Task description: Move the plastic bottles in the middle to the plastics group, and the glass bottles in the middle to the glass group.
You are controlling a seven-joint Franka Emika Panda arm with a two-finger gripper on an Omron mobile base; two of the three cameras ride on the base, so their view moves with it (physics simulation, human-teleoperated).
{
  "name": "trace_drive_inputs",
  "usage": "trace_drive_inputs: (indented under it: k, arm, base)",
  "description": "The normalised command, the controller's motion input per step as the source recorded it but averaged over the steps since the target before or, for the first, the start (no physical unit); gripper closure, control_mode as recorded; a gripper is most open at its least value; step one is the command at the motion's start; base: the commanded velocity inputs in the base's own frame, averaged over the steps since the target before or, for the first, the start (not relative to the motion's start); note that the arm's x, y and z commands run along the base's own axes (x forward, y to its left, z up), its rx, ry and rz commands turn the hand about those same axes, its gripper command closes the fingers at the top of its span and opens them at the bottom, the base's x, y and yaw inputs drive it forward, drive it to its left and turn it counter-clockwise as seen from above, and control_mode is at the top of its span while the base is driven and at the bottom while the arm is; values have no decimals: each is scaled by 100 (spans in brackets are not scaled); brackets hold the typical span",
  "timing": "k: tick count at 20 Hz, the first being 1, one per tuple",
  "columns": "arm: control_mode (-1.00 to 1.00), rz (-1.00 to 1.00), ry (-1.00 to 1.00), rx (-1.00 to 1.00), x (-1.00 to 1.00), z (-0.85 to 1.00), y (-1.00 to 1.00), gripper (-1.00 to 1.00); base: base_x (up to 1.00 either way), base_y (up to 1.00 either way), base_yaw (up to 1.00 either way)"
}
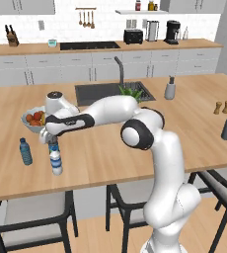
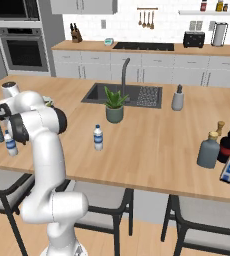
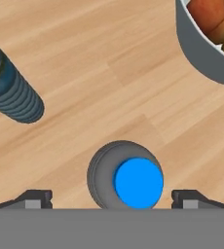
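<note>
While gripper (image 3: 112, 198) gapes above bottle (image 1: 56, 162), blue bottle (image 1: 25, 151) (left), fruit bowl (image 1: 27, 122) flank.

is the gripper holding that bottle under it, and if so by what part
Nothing is held. The gripper is open, its fingertips standing clear on either side of the blue cap of the upright plastic bottle beneath it, near the all-blue bottle.

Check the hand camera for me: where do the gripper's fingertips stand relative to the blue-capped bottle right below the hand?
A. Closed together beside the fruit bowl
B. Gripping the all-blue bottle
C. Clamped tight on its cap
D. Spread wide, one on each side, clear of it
D. In the hand view the gripper is open, one fingertip on each side of the blue-capped bottle, with wood counter showing in the gaps.
</note>
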Motion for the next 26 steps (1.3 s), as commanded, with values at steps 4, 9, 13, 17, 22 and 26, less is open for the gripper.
trace_drive_inputs:
  k: [4,9,13,17,22,26]
  arm:
    - [-100,0,-5,0,-3,36,0,-100]
    - [-100,0,-3,7,-3,94,-7,-100]
    - [-100,0,0,4,-43,56,-30,-100]
    - [-100,0,0,2,-76,-15,-70,-100]
    - [-100,0,-3,1,-90,-59,-82,-100]
    - [-100,-4,-7,0,-63,-48,-86,-100]
  base:
    - [0,0,0]
    - [0,0,0]
    - [0,0,0]
    - [0,0,0]
    - [0,0,0]
    - [0,0,0]
